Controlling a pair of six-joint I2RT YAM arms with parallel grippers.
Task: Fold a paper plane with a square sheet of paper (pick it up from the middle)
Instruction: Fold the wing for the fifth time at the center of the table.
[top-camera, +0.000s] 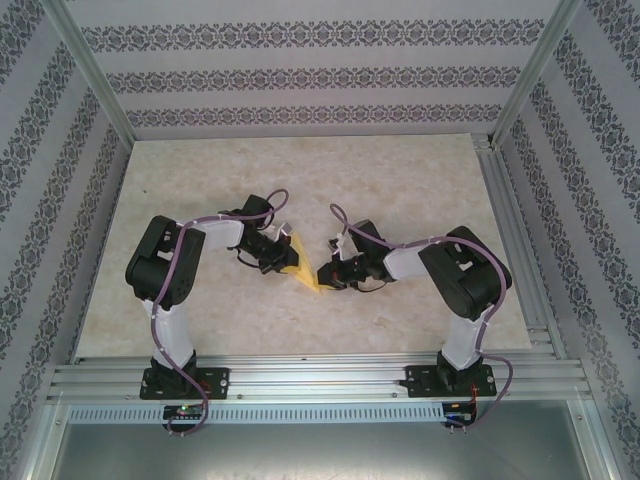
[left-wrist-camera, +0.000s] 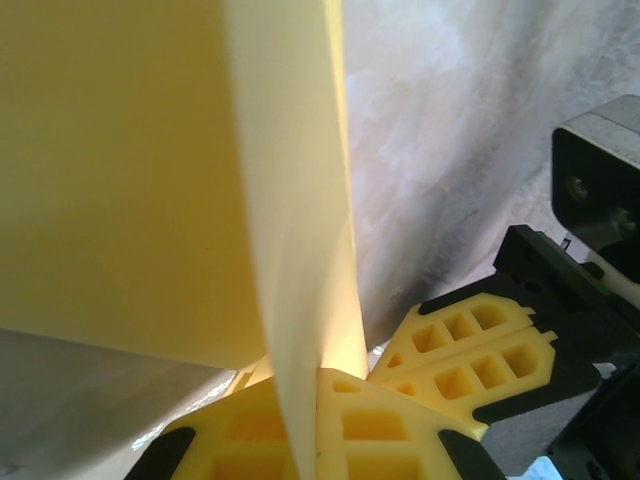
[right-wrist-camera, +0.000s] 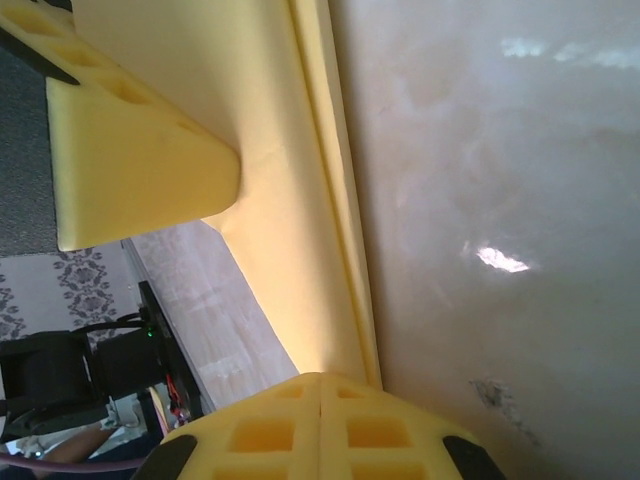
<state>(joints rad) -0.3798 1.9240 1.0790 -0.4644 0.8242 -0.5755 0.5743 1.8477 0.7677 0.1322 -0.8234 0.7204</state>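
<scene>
The pale-yellow paper plane (top-camera: 315, 278) is folded narrow with layered edges.

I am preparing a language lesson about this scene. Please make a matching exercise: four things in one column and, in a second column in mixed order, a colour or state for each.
Things:
1. paper
2. table
3. left hand
4. walls

Colour or state:
a. shut on the paper
b. pale yellow, folded
c. beige, marbled
d. pale with dark patterned bands

Pairs: 1-b, 2-c, 3-a, 4-d
</scene>
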